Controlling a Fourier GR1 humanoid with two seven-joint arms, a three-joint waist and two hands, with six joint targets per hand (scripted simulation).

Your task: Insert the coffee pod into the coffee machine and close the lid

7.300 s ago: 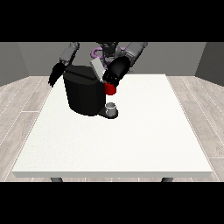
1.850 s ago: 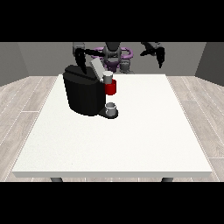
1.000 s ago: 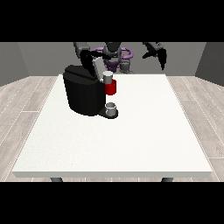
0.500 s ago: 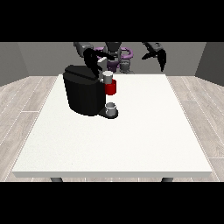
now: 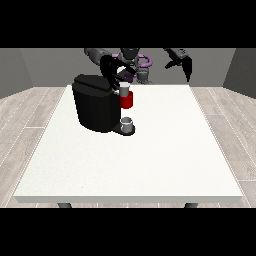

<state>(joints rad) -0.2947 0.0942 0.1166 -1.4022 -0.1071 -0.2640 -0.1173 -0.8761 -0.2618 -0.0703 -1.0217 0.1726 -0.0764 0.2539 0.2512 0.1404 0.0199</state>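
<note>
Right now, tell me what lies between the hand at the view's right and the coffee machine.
Front view: the hand at the view's right hangs raised, apart from the coffee machine; between them only bare white table shows.

Before me lies the large white table (image 5: 150,155), its top broad and pale and filling the middle of what I see. Two dark legs (image 5: 63,205) show under its near edge, one toward the left and one toward the right. Around the table runs a wooden plank floor (image 5: 30,110) in light grey-brown, seen to the left and to the right. Beyond it, on the far side, stands a plain grey wall (image 5: 55,65).
</note>
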